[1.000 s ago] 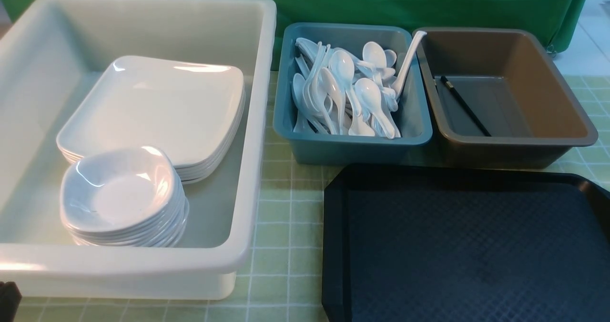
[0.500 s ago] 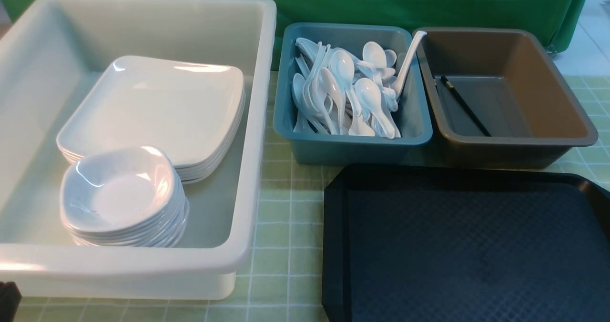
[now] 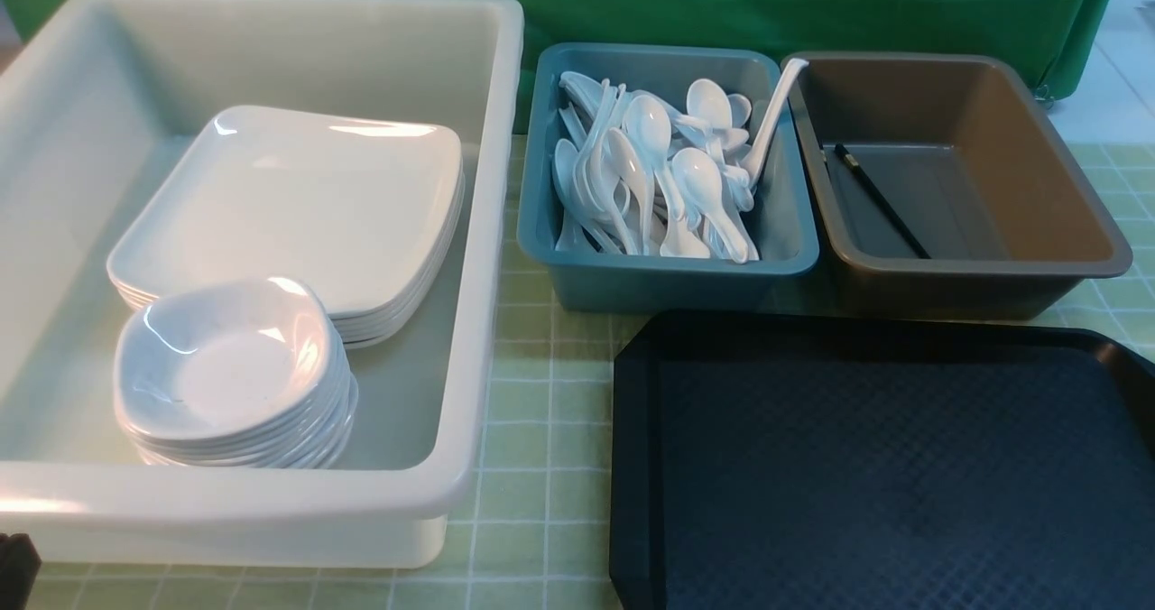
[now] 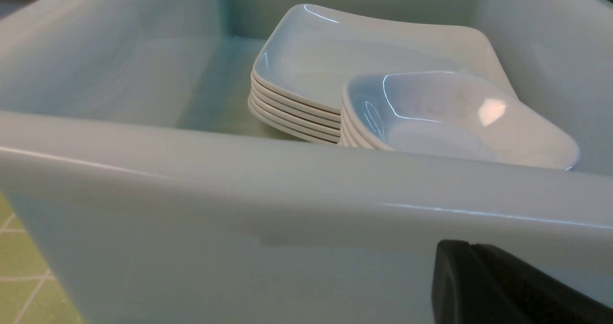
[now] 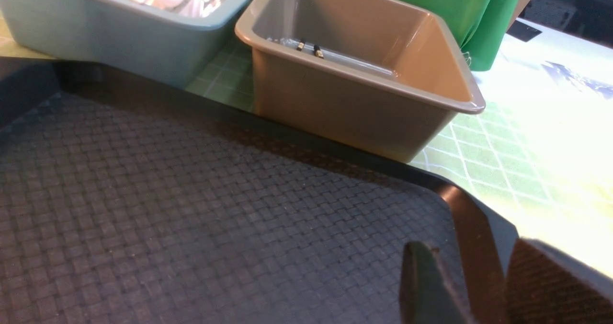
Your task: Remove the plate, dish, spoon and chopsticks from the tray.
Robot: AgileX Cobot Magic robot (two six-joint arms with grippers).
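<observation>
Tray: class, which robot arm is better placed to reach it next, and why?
Right. The right gripper is open just above the tray at its rim; the left gripper is shut, low outside the white tub, by its near wall.

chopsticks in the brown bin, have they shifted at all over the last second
No. The chopsticks lie at the same slant along the floor of the brown bin, their thick end equally near its left wall in every front view.

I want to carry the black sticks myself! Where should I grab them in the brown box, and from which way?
Grab the chopsticks around their middle, reaching straight down from above. They lie flat and slanted on the brown bin's floor, close to its left wall, and its tall walls block any sideways reach. Pinch across both thin sticks together.
</observation>
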